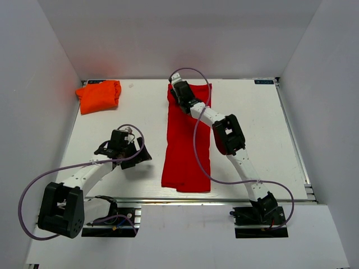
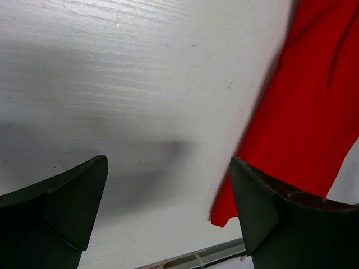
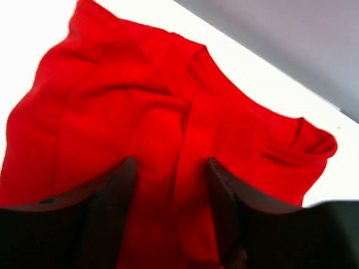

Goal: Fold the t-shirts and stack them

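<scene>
Two tees share the table (image 1: 258, 134). At its far left corner the orange tee (image 1: 99, 96) lies folded into a small bundle, well apart from everything else. Nearer the bases, the left gripper (image 2: 168, 162) hangs low over bare tabletop with its jaws wide apart and nothing between them; the near left corner of the red cloth lies just beside its right finger, not touching. In the middle, the red tee (image 1: 182, 151) is laid out as a long narrow strip running from the far edge toward the near one, so the lengthwise folds look done and the crosswise fold looks like the step in hand. The right gripper (image 3: 171, 165) is down on the far end of that strip, its fingers (image 3: 112, 202) standing either side of a raised ridge of cloth; whether they already bite on it I cannot tell. To do this well, the right jaws should close on every layer of that ridge, not only the top one, or the strip will probably peel open when lifted. The left gripper would best come onto the strip to press it flat while the far end is carried low and straight toward the near hem, edges matched. A high or skewed lift risks dragging the whole tee along. Stacking with the orange one is not yet done.
</scene>
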